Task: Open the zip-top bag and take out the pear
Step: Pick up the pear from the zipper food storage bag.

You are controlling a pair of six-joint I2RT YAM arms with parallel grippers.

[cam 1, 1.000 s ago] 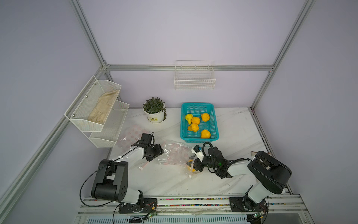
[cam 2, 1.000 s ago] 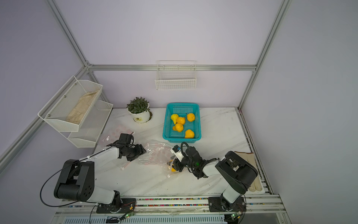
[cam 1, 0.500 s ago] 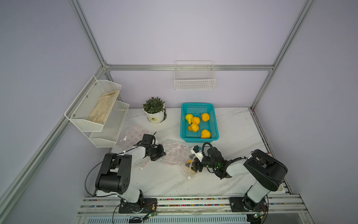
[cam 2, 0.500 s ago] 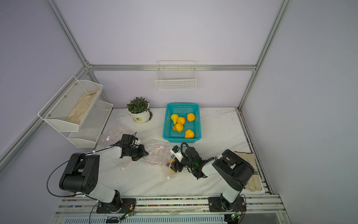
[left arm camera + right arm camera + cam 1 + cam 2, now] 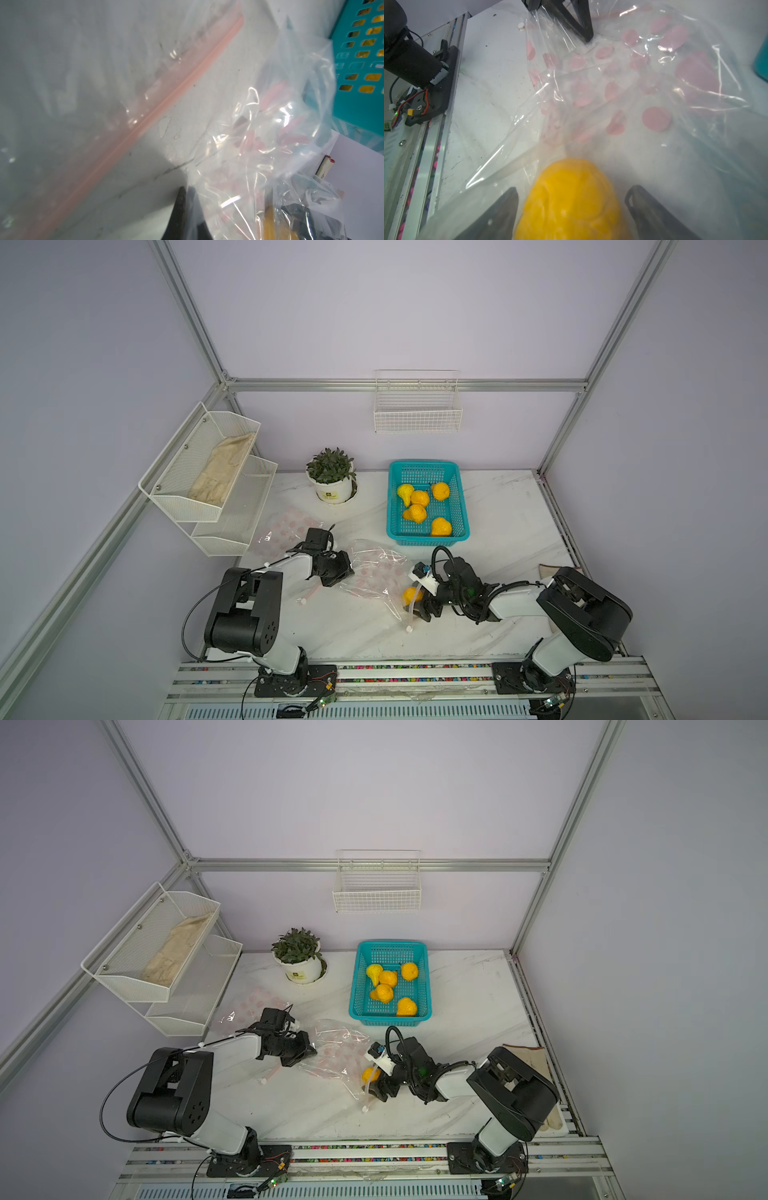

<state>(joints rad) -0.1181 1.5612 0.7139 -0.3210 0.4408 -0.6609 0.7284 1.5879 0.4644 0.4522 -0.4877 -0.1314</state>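
Holding the zip-top bag [image 5: 376, 572] taut matters most. The left gripper [image 5: 348, 571], jaws together on its film, should anchor it while the right gripper [image 5: 419, 600], jaws apart, closes squarely on the pear [image 5: 571, 199] lying between them at the bag's mouth. Beyond the right jaws stands a teal basket [image 5: 428, 536]. Loose film beside the fingers [image 5: 502, 207] could get pinched too.
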